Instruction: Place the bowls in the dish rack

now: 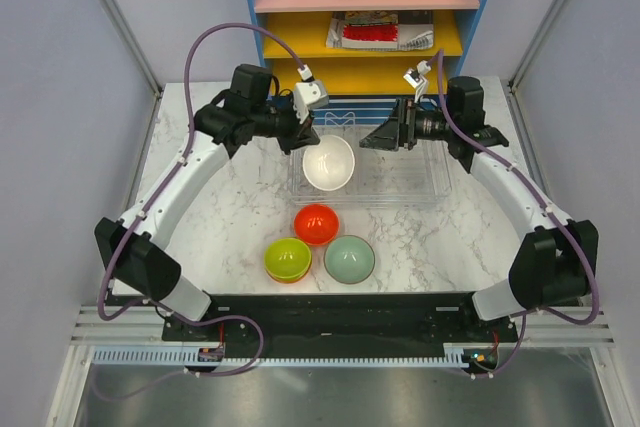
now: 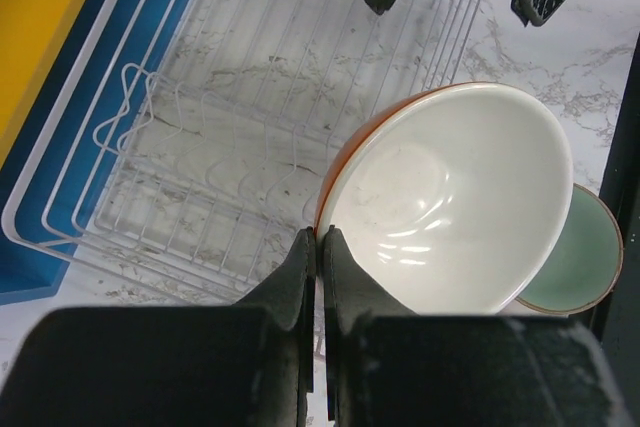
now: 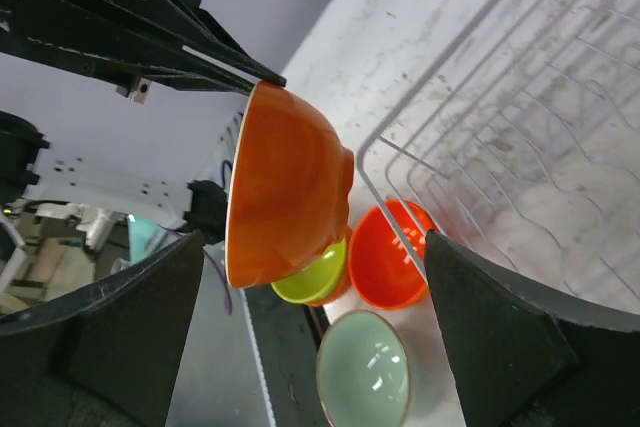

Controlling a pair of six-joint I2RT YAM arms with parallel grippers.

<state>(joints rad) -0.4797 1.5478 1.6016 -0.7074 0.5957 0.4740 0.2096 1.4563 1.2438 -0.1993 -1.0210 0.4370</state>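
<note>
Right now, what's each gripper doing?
Left gripper: shut on the rim of the orange-and-white bowl.
Right gripper: open, holding nothing.

robot lab cell (grey panel walls [image 1: 60, 147], aluminium frame [image 1: 113, 17])

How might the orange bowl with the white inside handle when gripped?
Probably slippery: the bowl shows glossy highlights. Likely stiff and light, since the left fingers hold it tilted by the rim. Its rounded underside may rock when set down.
</note>
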